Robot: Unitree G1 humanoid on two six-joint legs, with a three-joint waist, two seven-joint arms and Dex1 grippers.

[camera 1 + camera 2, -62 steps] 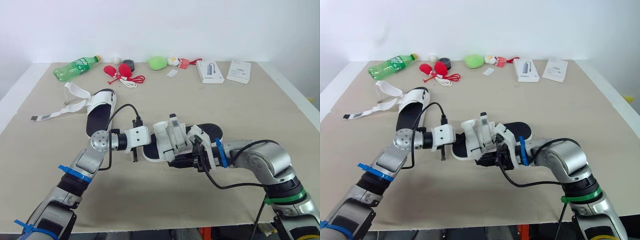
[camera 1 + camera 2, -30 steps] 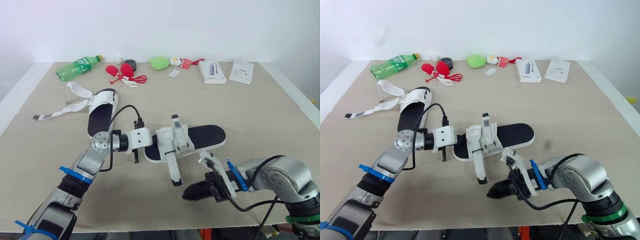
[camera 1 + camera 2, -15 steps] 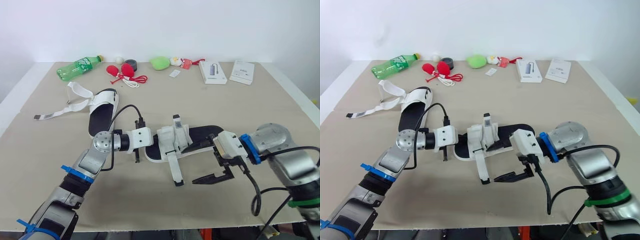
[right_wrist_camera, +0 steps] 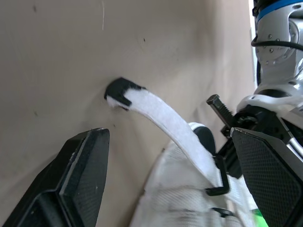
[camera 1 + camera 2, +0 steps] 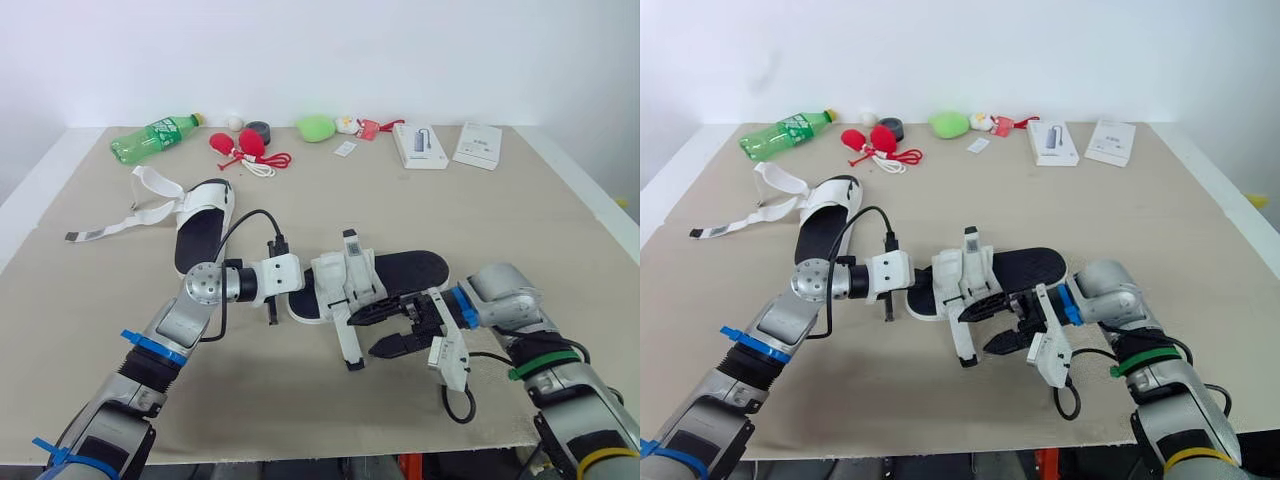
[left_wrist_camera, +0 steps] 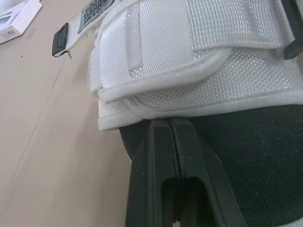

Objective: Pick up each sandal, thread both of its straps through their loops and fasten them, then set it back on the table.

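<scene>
Left gripper (image 6: 171, 124) rests shut on sandal (image 6: 213, 71); strap tag (image 6: 97, 8) perhaps reads "FASHION".

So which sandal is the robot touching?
The near sandal, its sole under the left gripper's closed, empty fingers; the far sandal lies alone, straps splayed.

Two sandals (image 5: 412, 270) (image 5: 200, 228), one bottle (image 5: 152, 137), two boxes (image 5: 420, 146) (image 5: 478, 146).

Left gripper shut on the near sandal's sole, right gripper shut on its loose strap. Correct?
Not quite. The right gripper is open: the right wrist view shows its fingers spread wide, with the loose strap lying between them unclamped. The left gripper is indeed shut, but empty, resting on the sandal at its sole, as the left wrist view shows.
</scene>
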